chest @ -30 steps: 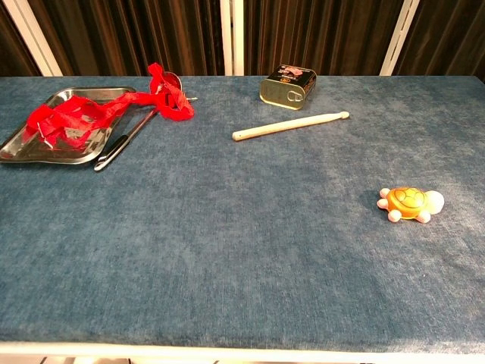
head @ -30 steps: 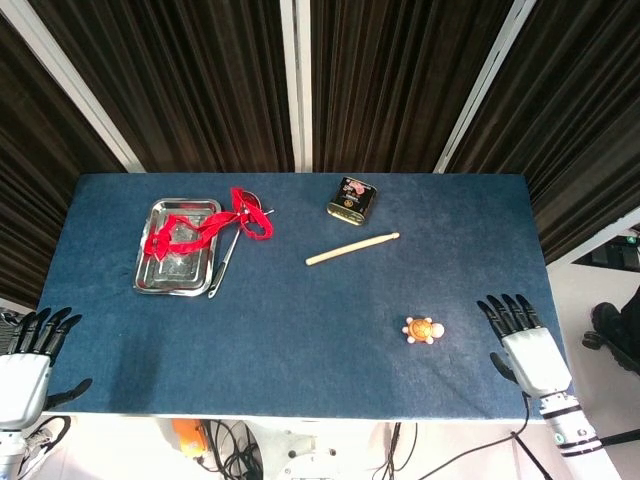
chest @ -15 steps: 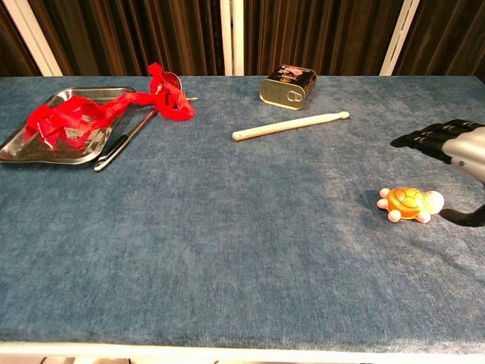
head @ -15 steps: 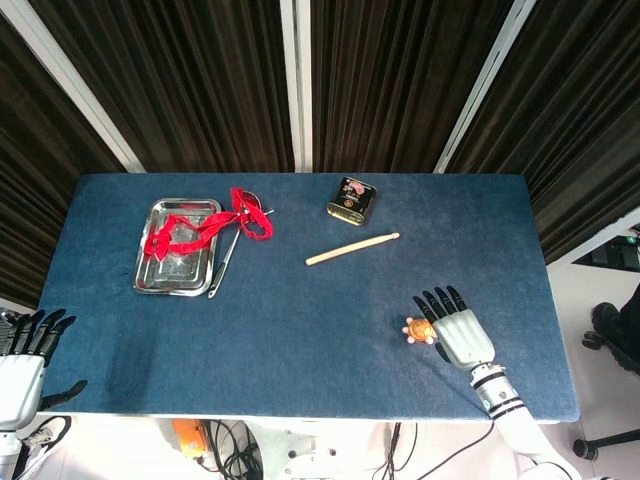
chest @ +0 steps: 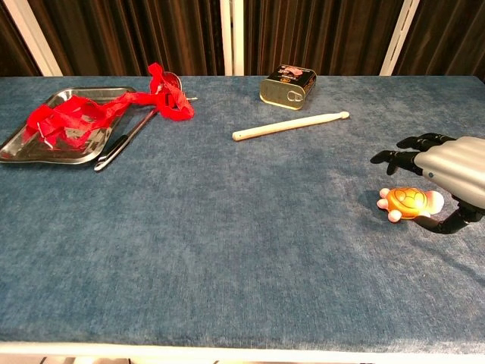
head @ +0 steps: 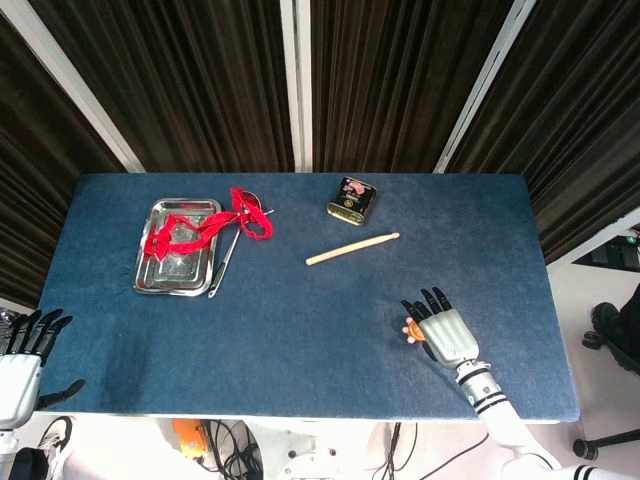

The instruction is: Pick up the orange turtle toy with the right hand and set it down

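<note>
From the head view, the right hand [head: 443,332] hangs over the orange turtle toy [head: 410,328] near the table's [head: 300,320] front right, fingers spread and reaching past it, so only a sliver of orange shows at the hand's left edge; the left hand [head: 22,355] waits open-fingered off the front left corner, holding nothing; further back lie a metal tray [head: 178,262] draped with a red ribbon [head: 205,226], a tin [head: 351,199] and a wooden stick [head: 351,248].

From the chest view, the turtle [chest: 409,203] sits flat on the cloth, unlifted; the right hand [chest: 447,171] arches above it, fingers [chest: 402,157] extended over the shell and the thumb low beside the toy's right end; whether any finger touches it I cannot tell.

The step in hand looks like the reach just before the grasp; the next move calls for lowering a little and closing fingers and thumb across the shell, squarely enough that the smooth, rounded toy does not squirt sideways.
</note>
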Controlling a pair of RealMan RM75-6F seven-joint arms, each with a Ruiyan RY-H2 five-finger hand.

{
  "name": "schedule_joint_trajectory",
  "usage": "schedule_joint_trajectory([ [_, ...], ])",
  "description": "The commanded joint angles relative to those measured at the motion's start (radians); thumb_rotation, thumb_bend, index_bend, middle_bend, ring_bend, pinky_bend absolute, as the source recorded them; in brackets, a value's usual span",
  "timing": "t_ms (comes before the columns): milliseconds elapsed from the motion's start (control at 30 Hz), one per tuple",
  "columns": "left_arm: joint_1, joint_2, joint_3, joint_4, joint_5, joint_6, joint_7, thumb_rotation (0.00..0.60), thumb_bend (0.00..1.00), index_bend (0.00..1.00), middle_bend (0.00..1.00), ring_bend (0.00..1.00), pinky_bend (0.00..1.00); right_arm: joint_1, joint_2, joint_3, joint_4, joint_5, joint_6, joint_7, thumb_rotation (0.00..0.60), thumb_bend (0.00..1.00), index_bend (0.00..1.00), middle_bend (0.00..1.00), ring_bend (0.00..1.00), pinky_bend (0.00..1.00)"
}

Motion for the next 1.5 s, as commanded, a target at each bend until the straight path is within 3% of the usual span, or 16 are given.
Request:
schedule_joint_trajectory([
  [33, 0.001, 0.0, 0.0, 0.002, 0.0, 0.001, -0.003, 0.6, 0.08, 0.15, 0.09, 0.0, 0.0, 0.002, -0.014, -0.008, 0.018, -0.018, 0.018, 0.013, 0.6, 0.27, 0.22, 0.28, 0.0, 0.0],
  [367, 0.002, -0.002, 0.002, 0.01, -0.001, 0.0, -0.01, 0.6, 0.08, 0.15, 0.09, 0.0, 0.0, 0.002, -0.084, -0.041, 0.128, -0.107, 0.093, 0.06, 0.6, 0.35, 0.84, 0.75, 0.27, 0.0],
  [500, 0.001, -0.003, 0.002, 0.011, -0.001, -0.002, -0.009, 0.6, 0.08, 0.15, 0.09, 0.0, 0.0, -0.002, -0.111, -0.049, 0.177, -0.14, 0.128, 0.093, 0.6, 0.42, 1.0, 0.89, 0.37, 0.0],
  [700, 0.0, -0.003, 0.003, 0.01, -0.002, -0.005, -0.006, 0.6, 0.08, 0.15, 0.09, 0.0, 0.0, -0.011, -0.12, -0.052, 0.207, -0.146, 0.152, 0.132, 0.6, 0.37, 0.98, 0.89, 0.38, 0.0],
  [767, -0.001, -0.003, 0.003, 0.009, -0.002, -0.005, -0.004, 0.6, 0.08, 0.15, 0.09, 0.0, 0.0, -0.011, -0.106, -0.053, 0.199, -0.137, 0.141, 0.132, 0.6, 0.22, 0.79, 0.73, 0.32, 0.0],
  [867, -0.002, -0.004, 0.003, 0.007, -0.002, -0.007, -0.001, 0.6, 0.08, 0.15, 0.09, 0.0, 0.0, -0.014, -0.093, -0.049, 0.187, -0.138, 0.154, 0.134, 0.6, 0.1, 0.33, 0.37, 0.1, 0.0],
  [933, -0.002, -0.004, 0.002, 0.005, -0.002, -0.008, 0.002, 0.6, 0.08, 0.15, 0.09, 0.0, 0.0, -0.016, -0.086, -0.049, 0.181, -0.146, 0.166, 0.143, 0.6, 0.09, 0.2, 0.26, 0.02, 0.0],
  [1000, -0.003, -0.003, 0.002, 0.003, -0.002, -0.007, 0.004, 0.6, 0.08, 0.15, 0.09, 0.0, 0.0, -0.018, -0.079, -0.05, 0.176, -0.151, 0.174, 0.145, 0.6, 0.09, 0.13, 0.2, 0.0, 0.0],
  [1233, -0.004, -0.002, 0.002, -0.004, 0.0, -0.007, 0.012, 0.6, 0.08, 0.15, 0.09, 0.0, 0.0, -0.026, -0.068, -0.057, 0.174, -0.15, 0.179, 0.148, 0.6, 0.09, 0.1, 0.2, 0.0, 0.0],
  [1333, -0.004, -0.001, 0.002, -0.006, 0.0, -0.007, 0.013, 0.6, 0.08, 0.15, 0.09, 0.0, 0.0, -0.025, -0.068, -0.059, 0.175, -0.154, 0.178, 0.147, 0.6, 0.11, 0.13, 0.25, 0.0, 0.0],
  [1400, -0.003, 0.0, 0.003, -0.007, 0.0, -0.006, 0.014, 0.6, 0.08, 0.15, 0.09, 0.0, 0.0, -0.024, -0.07, -0.059, 0.176, -0.156, 0.18, 0.146, 0.6, 0.13, 0.21, 0.3, 0.0, 0.0],
  [1500, -0.004, 0.001, 0.002, -0.009, 0.0, -0.006, 0.013, 0.6, 0.08, 0.15, 0.09, 0.0, 0.0, -0.024, -0.079, -0.056, 0.185, -0.159, 0.187, 0.142, 0.6, 0.21, 0.45, 0.46, 0.1, 0.0],
])
